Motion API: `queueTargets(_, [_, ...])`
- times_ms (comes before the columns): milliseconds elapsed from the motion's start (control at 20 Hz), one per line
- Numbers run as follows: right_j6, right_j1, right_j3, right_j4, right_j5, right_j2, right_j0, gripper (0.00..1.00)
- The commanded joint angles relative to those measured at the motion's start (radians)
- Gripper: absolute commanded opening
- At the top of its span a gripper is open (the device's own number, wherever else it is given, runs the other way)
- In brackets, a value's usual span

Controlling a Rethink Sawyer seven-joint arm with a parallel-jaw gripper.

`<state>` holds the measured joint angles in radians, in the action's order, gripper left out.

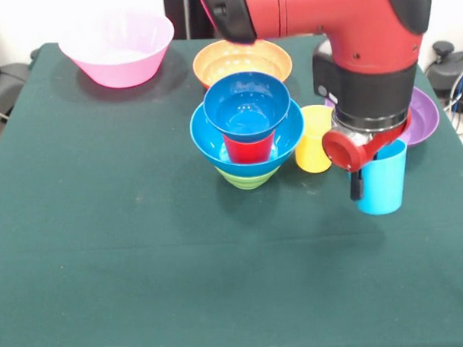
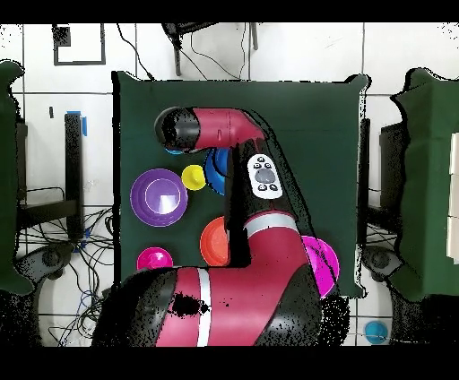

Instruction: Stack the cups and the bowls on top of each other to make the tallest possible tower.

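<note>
the gripper (image 1: 362,171) is pinching the rim of the sky-blue cup (image 1: 382,185), which is hanging just beneath it. it is looking light, stiff and slick, so the rim wall is seeming the best hold. the tower (image 1: 247,131) is standing beside it, apart.

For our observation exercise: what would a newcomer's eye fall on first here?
The red arm fills the front view's top right, its end effector at a sky-blue cup. At centre stands the tower: small blue bowl on red cup, inside a large blue bowl, over green.
</note>
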<state>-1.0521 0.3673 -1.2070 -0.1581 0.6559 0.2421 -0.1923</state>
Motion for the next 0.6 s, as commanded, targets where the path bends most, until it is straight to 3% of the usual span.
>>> queueTargets(50, [-0.074,0.058,0.014,-0.046,0.11,-0.031,0.003,0.0])
queueTargets(600, [-0.009,0.048,0.068,-0.062,0.232,-0.055,-0.005,0.0])
